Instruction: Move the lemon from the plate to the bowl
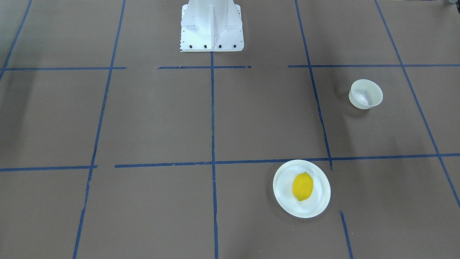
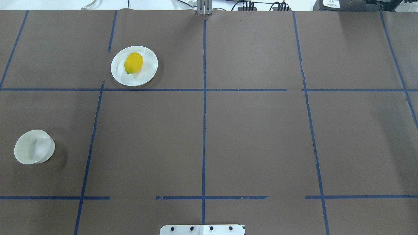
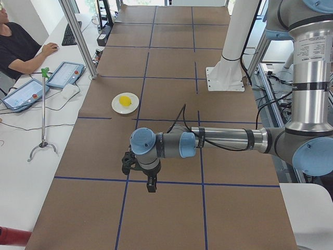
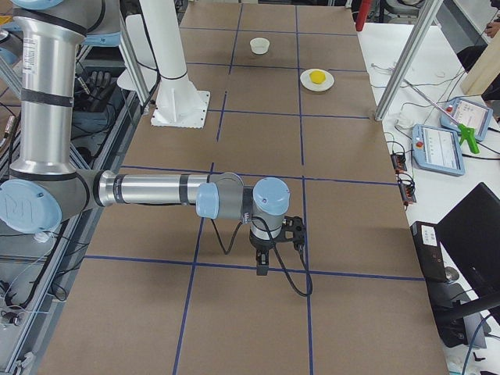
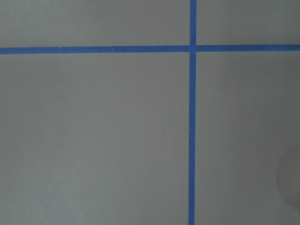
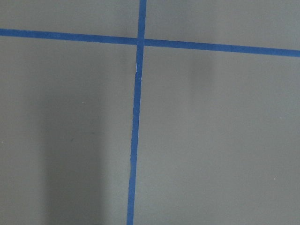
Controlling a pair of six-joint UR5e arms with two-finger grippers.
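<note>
The yellow lemon [image 1: 302,186] lies on the flat white plate [image 1: 320,205] on the far side of the table; both also show in the overhead view, lemon [image 2: 133,63] on plate [image 2: 148,73]. The small off-white bowl [image 1: 365,94] stands empty and apart from it, at the left in the overhead view [image 2: 34,147]. My left gripper [image 3: 150,184] hangs above the table, well short of the plate [image 3: 115,105]. My right gripper [image 4: 262,267] hangs far from the plate [image 4: 326,83] and bowl [image 4: 259,45]. I cannot tell whether either is open or shut.
Blue tape lines [image 2: 203,107] grid the brown table. The white robot base [image 1: 211,27] stands at the robot's edge. An operator [image 3: 15,44], tablets [image 3: 65,74] and a metal post [image 3: 78,36] are at the side bench. Both wrist views show only table and tape.
</note>
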